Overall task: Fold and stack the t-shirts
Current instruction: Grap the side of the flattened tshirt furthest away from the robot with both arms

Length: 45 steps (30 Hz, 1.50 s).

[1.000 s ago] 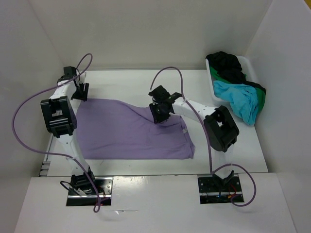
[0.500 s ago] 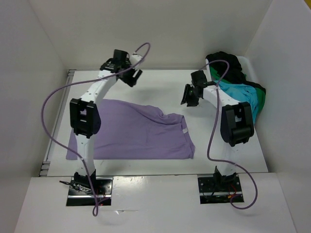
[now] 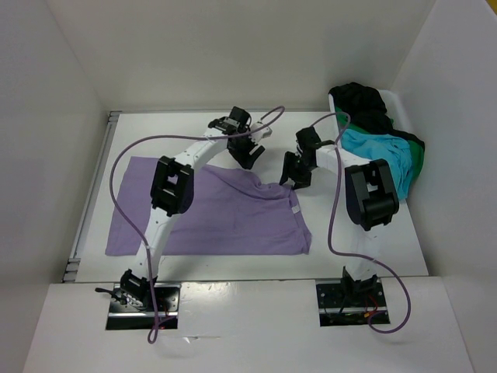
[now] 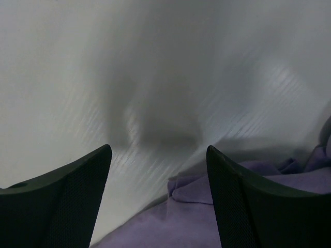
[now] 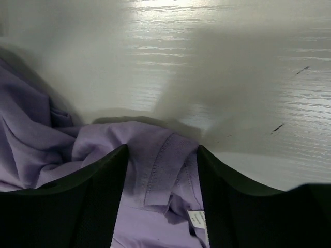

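The lavender shirt lies spread on the table, mostly flat in its left and near parts, and bunched into wrinkles along its far right edge where the collar sits. In the right wrist view I see that collar region of the shirt crumpled, with a small white label showing near the bottom. The right gripper hangs just over that bunched edge. Its jaws stand apart, and from its own camera the gripper frames the collar between the two dark fingers without pinching it. I cannot tell whether the tips touch the cloth. The left gripper sits just beside it to the left, at the far edge of the shirt. In its wrist view its gripper is also spread wide, holding nothing, with bare table between the fingers and a fold of purple cloth low in the gap. The picture there is blurred. Well apart on the far right stands the white bin, where the black shirt is heaped at the back. The turquoise shirt spills over the bin's front and the green shirt shows at its right side.
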Tool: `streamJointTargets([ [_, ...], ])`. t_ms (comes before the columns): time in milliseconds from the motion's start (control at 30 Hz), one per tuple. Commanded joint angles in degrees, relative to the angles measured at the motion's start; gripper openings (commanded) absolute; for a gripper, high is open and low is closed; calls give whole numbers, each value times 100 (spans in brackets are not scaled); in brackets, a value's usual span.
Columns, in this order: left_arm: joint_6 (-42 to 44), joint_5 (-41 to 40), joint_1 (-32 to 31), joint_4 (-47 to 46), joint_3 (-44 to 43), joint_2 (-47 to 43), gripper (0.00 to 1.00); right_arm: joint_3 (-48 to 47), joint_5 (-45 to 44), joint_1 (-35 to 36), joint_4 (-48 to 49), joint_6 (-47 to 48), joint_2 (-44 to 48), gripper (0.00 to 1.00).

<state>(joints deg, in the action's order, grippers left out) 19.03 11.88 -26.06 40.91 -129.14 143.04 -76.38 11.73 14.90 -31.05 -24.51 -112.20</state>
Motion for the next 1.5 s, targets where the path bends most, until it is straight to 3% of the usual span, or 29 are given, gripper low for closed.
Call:
streamJointTargets([
  [0,-83,227,93,215,-129,-13,81,53,234,40,99,113,-3,60],
  [133,171,578,93,199,678,-408,81,167,181,40,99,113,49,32],
  [167,224,666,41,112,1063,-618,78,167,181,40,99,113,102,20],
  [267,356,965,-12,111,1373,-892,64,114,181,40,99,113,102,5],
  [367,409,1106,-13,303,1427,-962,35,-8,181,40,151,113,269,0],
  [400,409,1167,-13,304,1427,-962,17,-9,181,40,152,61,347,0],
  [500,339,1168,-13,374,1427,-1102,0,44,181,40,275,61,795,0],
  [767,13,834,110,-12,1427,-2034,0,860,198,654,459,316,2052,0],
  [967,233,588,-56,93,2804,-2588,0,1582,-188,1252,459,140,2291,1],
  [1100,286,377,-171,-21,3717,-3000,0,1784,-495,1595,170,-79,2466,12],
  [1233,339,192,-312,-83,4414,-3248,1,1907,-426,1780,21,-185,2589,40],
  [1400,286,192,-443,-135,4889,-3511,10,1759,-276,1850,-288,-185,2729,45],
  [1467,225,139,-443,-135,4942,-3581,19,1565,-390,1850,-341,-185,2931,45],
])
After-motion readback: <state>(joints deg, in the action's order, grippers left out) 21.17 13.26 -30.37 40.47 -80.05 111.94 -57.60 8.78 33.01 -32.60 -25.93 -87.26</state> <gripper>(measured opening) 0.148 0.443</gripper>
